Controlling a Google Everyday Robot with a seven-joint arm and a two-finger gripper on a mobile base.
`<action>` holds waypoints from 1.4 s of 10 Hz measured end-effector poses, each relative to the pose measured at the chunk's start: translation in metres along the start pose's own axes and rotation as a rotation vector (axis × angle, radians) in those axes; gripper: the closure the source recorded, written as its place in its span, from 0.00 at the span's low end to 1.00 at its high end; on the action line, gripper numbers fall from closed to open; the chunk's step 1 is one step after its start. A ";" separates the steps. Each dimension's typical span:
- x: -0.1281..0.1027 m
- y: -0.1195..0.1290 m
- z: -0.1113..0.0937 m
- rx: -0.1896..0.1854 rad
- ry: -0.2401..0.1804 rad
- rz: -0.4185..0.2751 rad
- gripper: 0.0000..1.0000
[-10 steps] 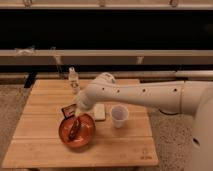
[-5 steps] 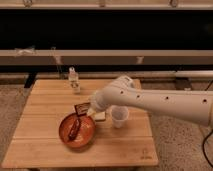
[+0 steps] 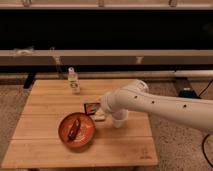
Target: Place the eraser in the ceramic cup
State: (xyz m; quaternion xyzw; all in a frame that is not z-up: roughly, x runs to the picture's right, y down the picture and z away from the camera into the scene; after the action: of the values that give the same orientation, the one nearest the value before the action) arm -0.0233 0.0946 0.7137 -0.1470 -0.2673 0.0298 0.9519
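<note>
The white ceramic cup [image 3: 119, 120] stands right of the table's middle, its top hidden by my white arm. My gripper [image 3: 101, 111] is at the arm's left end, just left of the cup and beyond the bowl's right rim. A small pale block [image 3: 100, 118], maybe the eraser, shows right under the gripper. It is lying on the table.
An orange-red bowl [image 3: 64, 136] with a dark object [image 3: 76, 129] in it sits at front left on the wooden table [image 3: 45, 105]. A small dark packet [image 3: 91, 107] is held in the gripper. A clear bottle [image 3: 74, 81] stands at the back edge.
The gripper has left the bowl and moved right, towards the cup. The arm now covers the cup's top.
</note>
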 end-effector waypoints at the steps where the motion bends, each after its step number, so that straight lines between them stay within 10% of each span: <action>1: 0.012 0.001 -0.007 0.011 0.005 0.023 1.00; 6: 0.044 0.001 -0.015 0.024 0.011 0.104 0.93; 14: 0.061 0.006 0.011 -0.003 -0.054 0.187 0.22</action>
State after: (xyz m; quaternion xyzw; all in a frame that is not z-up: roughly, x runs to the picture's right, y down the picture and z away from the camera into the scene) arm 0.0235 0.1117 0.7508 -0.1717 -0.2781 0.1224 0.9371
